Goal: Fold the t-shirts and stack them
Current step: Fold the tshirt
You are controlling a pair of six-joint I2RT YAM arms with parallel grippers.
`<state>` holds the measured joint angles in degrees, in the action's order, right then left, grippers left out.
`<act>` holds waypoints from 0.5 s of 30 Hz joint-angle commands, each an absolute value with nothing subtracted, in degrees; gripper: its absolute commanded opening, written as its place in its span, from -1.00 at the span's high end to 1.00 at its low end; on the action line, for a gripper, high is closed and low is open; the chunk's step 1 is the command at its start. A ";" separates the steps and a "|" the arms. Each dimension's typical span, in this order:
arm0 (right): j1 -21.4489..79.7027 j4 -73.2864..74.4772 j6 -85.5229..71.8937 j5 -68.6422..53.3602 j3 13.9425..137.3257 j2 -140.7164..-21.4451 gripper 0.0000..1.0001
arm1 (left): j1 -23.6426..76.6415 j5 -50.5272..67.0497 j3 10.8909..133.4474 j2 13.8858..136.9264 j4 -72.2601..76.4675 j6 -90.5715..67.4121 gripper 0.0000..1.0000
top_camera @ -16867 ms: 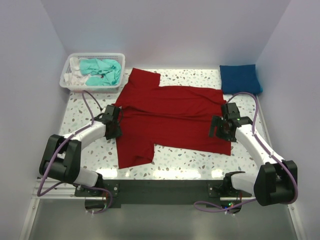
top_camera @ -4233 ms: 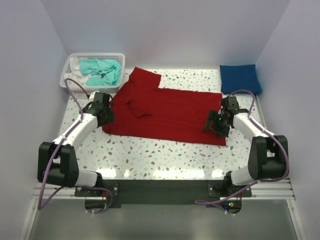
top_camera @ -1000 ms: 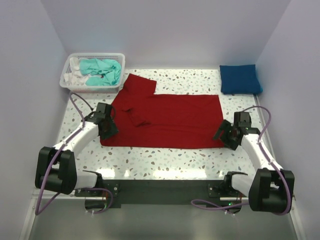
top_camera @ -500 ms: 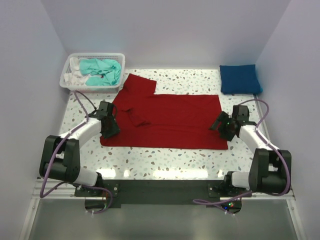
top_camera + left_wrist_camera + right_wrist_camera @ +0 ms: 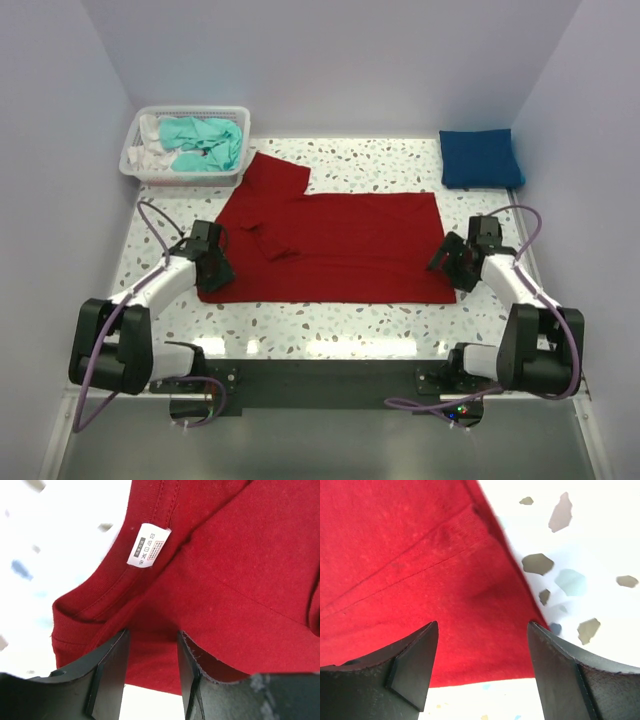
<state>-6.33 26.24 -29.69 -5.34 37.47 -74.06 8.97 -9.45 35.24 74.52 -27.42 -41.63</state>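
Poised empty over both near corners of the deep red t-shirt (image 5: 335, 245), left fingers (image 5: 107, 675) half parted, right fingers (image 5: 410, 665) wide, long axis crosswise on the bench (image 5: 300, 322).

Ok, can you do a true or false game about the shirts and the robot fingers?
1. The red t-shirt lies spread on the table. True.
2. The blue t-shirt is in the basket. False: it lies folded at the far right corner of the table. The teal t-shirt is the one in the basket.
3. The right fingers are shut tight. False: they stand wide apart over the near right corner of the red t-shirt.
4. A white label shows on the red t-shirt in the left wrist view. True.
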 commanded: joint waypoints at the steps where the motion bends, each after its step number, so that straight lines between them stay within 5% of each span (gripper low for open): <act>1: -6.68 28.74 -27.95 -3.25 37.79 -69.01 -0.51 | 8.52 -13.09 33.83 70.16 -35.50 -44.56 0.03; 8: -2.48 21.89 -28.04 -15.99 33.76 -65.13 -0.54 | 10.80 -7.84 39.89 62.14 -33.16 -48.77 -0.48; 15: 1.23 19.70 -24.17 -20.82 32.26 -62.84 -0.55 | 12.30 -1.06 40.25 67.04 -20.75 -52.82 -0.56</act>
